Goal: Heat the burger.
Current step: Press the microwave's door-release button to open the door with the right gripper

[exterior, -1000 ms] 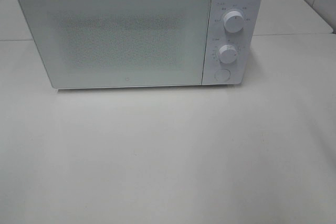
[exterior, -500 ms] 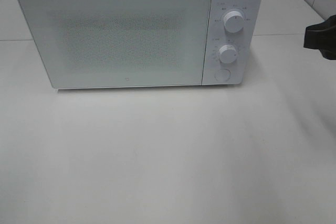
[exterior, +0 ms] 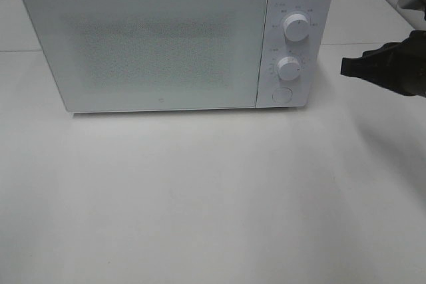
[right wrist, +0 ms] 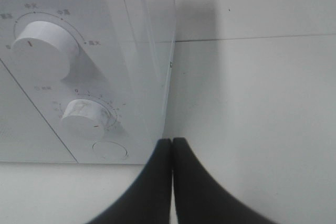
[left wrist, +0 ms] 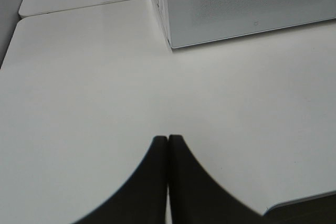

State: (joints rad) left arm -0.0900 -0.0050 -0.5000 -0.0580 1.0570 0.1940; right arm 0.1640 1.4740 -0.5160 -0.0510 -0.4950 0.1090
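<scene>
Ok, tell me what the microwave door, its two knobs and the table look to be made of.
Microwave door: glossy, likely glass or plastic, with a fine dotted mesh showing through. Knobs: smooth white plastic, it seems, with a soft sheen. Table: matte white, perhaps laminate; a seam runs across it.

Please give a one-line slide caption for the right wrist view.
Shut black right gripper near the white microwave oven, with large round upper knob, smaller lower knob, flat round button.

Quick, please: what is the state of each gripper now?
Left gripper: closed, holding nothing.
Right gripper: closed, holding nothing.
</scene>
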